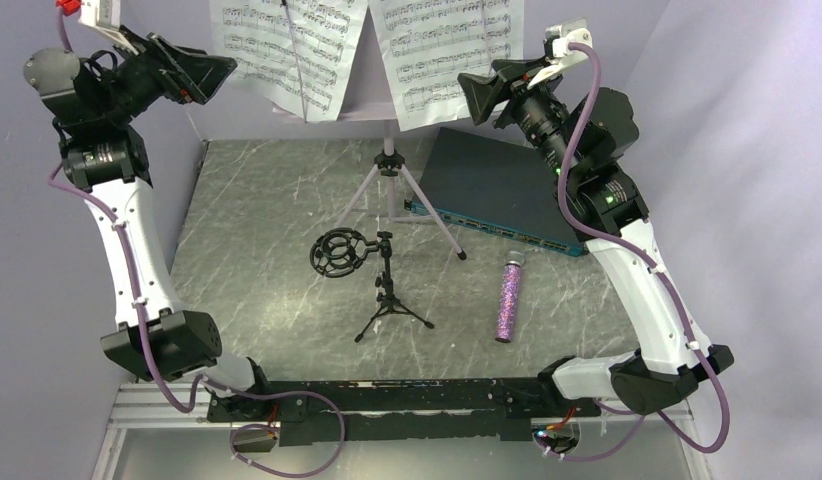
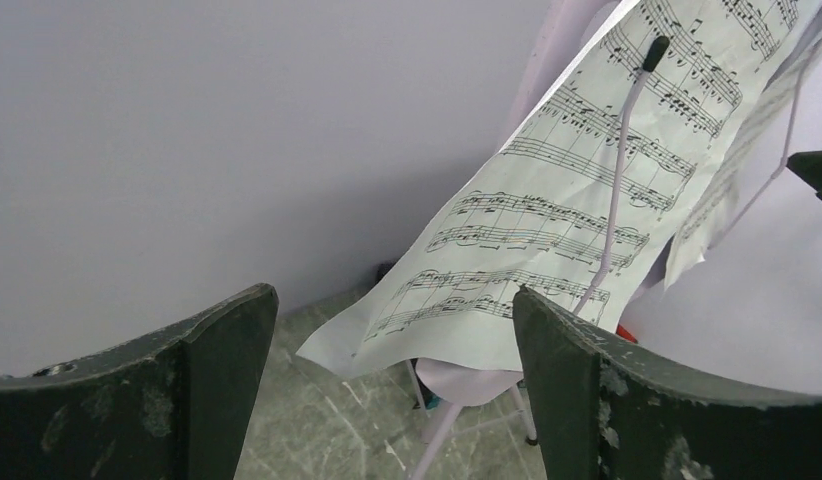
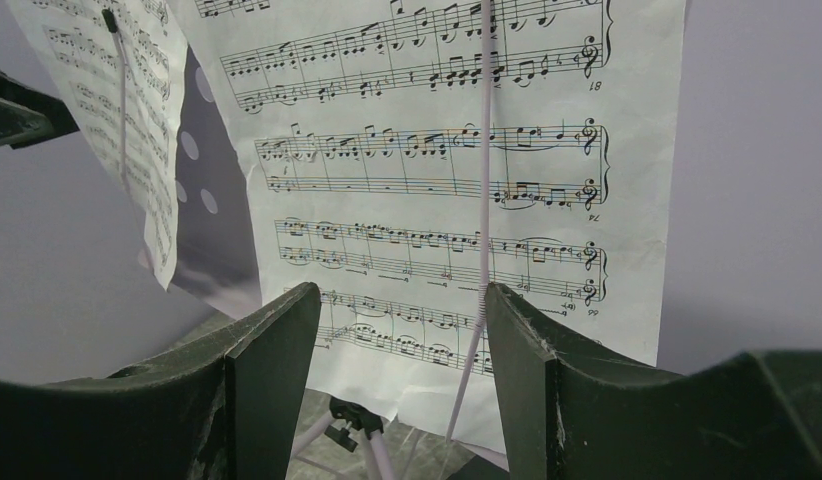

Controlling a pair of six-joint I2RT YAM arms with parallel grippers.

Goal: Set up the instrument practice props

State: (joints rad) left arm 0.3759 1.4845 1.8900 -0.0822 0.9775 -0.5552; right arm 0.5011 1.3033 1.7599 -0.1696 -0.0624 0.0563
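The lilac music stand (image 1: 391,190) stands on its tripod at the back of the table. Two sheet-music pages rest on it, the left page (image 1: 287,50) and the right page (image 1: 445,55), each under a thin lilac retaining arm. My left gripper (image 1: 212,72) is open and empty, raised just left of the left page (image 2: 547,220). My right gripper (image 1: 477,98) is open and empty, raised by the right page's (image 3: 437,180) lower right corner. The small black tripod stand with ring mount (image 1: 379,280) stands mid-table. The glittery purple microphone (image 1: 509,298) lies to its right.
A flat dark grey-teal box (image 1: 502,190) lies behind the microphone, under my right arm. Pale walls enclose the table at the back and both sides. The table (image 1: 267,250) has a grey marbled top.
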